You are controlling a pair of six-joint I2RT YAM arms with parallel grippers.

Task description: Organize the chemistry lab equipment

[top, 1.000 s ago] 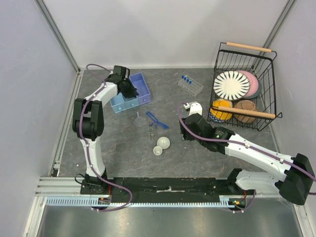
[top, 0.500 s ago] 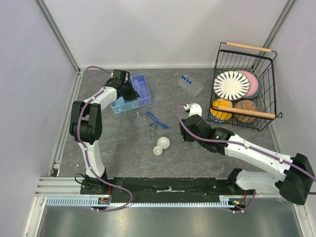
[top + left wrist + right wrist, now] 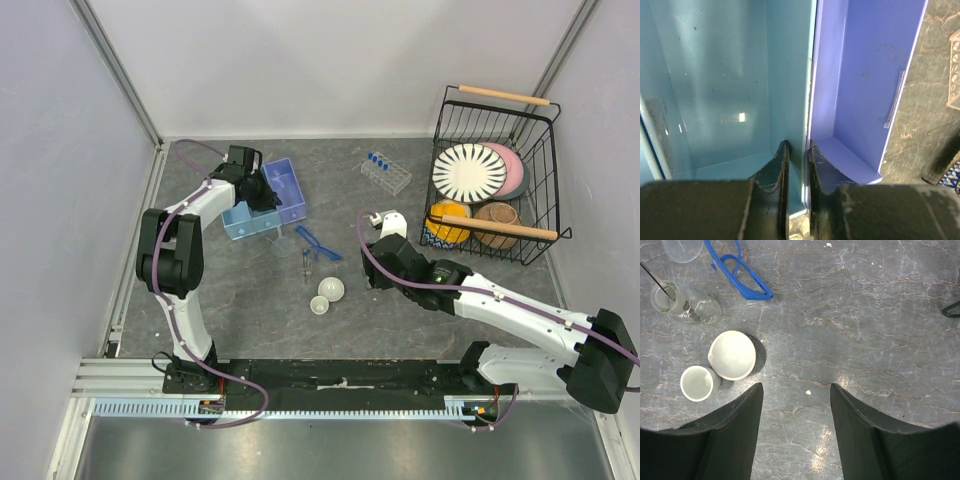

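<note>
Your right hand [image 3: 796, 387], jaws apart and empty, hovers nearer the two touching white dishes [image 3: 732, 355], which lie on the tabletop [image 3: 880, 315] just to its left; your left hand [image 3: 797, 145] sits barely parted astride the wall between the blue trays [image 3: 715, 75].

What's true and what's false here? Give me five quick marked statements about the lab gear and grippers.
The clear plastic tube rack stands inside the black wire basket. False: it stands on the grey table, left of the basket.
The right gripper is open and empty. True.
The two small white round dishes sit side by side. True.
The left gripper straddles the adjoining walls of the light blue tray and the purple tray. True.
The blue-framed safety glasses lie in the light blue tray. False: they lie on the table.
</note>
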